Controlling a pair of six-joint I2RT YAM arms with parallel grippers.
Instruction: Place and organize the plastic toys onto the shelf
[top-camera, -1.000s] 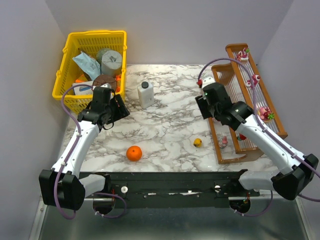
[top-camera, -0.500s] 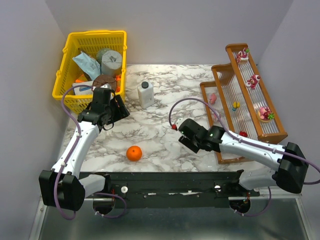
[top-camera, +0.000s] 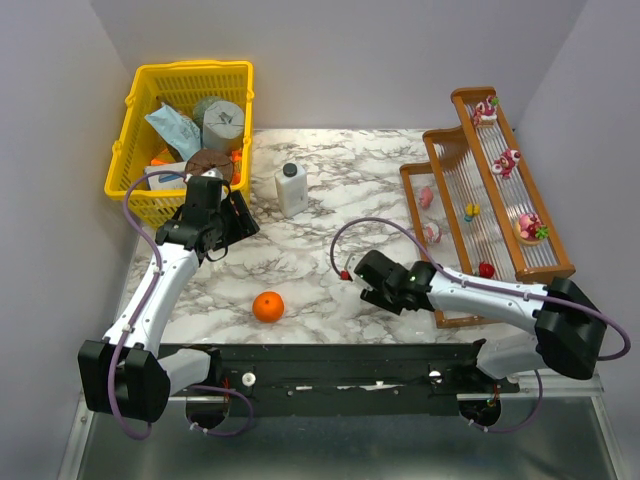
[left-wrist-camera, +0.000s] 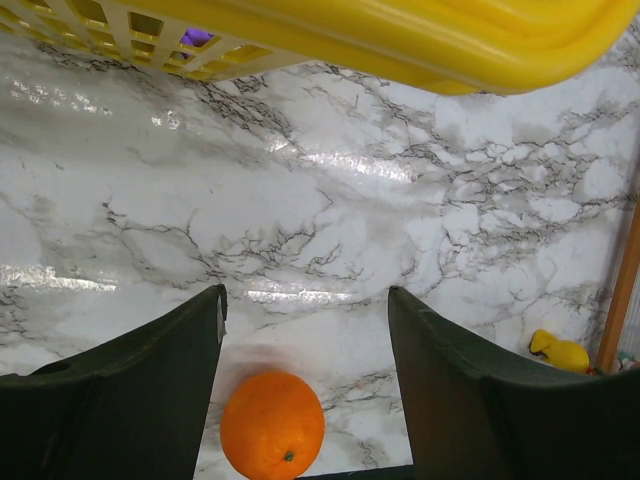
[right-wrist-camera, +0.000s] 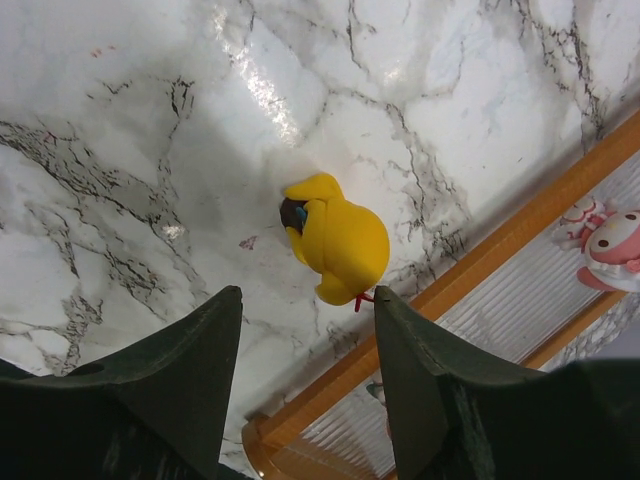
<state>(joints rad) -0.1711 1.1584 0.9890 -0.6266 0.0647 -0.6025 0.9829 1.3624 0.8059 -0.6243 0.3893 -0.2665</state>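
A yellow plastic toy (right-wrist-camera: 335, 240) lies on the marble table beside the near corner of the brown wooden shelf (right-wrist-camera: 500, 235). My right gripper (right-wrist-camera: 305, 300) is open and empty, with its fingertips just short of the toy on either side. In the top view the right gripper (top-camera: 392, 287) hides this toy. The shelf (top-camera: 455, 318) holds several pink and red toys: three on the top tier (top-camera: 486, 108), one on the middle tier (top-camera: 470, 211) and two on the lowest tier (top-camera: 427, 197). My left gripper (top-camera: 228, 214) is open and empty by the basket.
A yellow basket (top-camera: 140, 130) full of items stands at the back left. A white bottle (top-camera: 291, 187) stands at the middle back. An orange ball (top-camera: 267, 306) lies near the front edge and also shows in the left wrist view (left-wrist-camera: 272, 425).
My right arm has swung from the shelf down and left to the table, and its open gripper now sits over the yellow toy. The left arm has not moved.
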